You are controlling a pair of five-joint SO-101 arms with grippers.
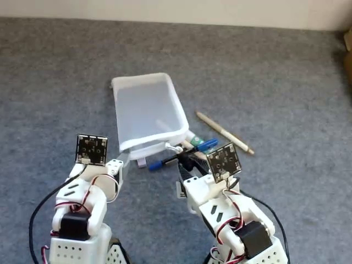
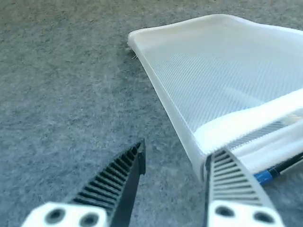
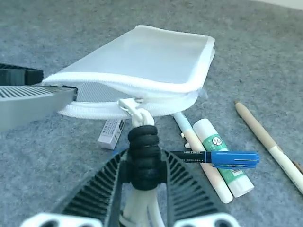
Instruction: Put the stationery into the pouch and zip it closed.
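Closest in: right gripper (image 3: 143,161), clamped on the black coiled pull (image 3: 143,142) of the zip (image 3: 132,87). Left gripper (image 2: 180,151) part open, gripping nothing, one finger just beside the mouth corner of the pouch (image 1: 146,104).

Pouch mid-counter, mouth toward the arms and gaping a little. Blue pen (image 3: 222,158), glue stick (image 3: 213,139), white pen (image 3: 189,137), pencil (image 3: 265,142) and eraser (image 3: 111,132) all outside, by the mouth. Loading not yet begun, by the look of it.

Likely step: working the zip. Pinch the corner with the left first, or risk dragging the whole pouch along. Then draw the pull straight along the teeth, low and level. Mind the blue pen lying crosswise by the gripper.

Grey short-pile carpet (image 1: 275,71) over the counter, likely grippy. Pale wall (image 1: 220,11) along the far edge.
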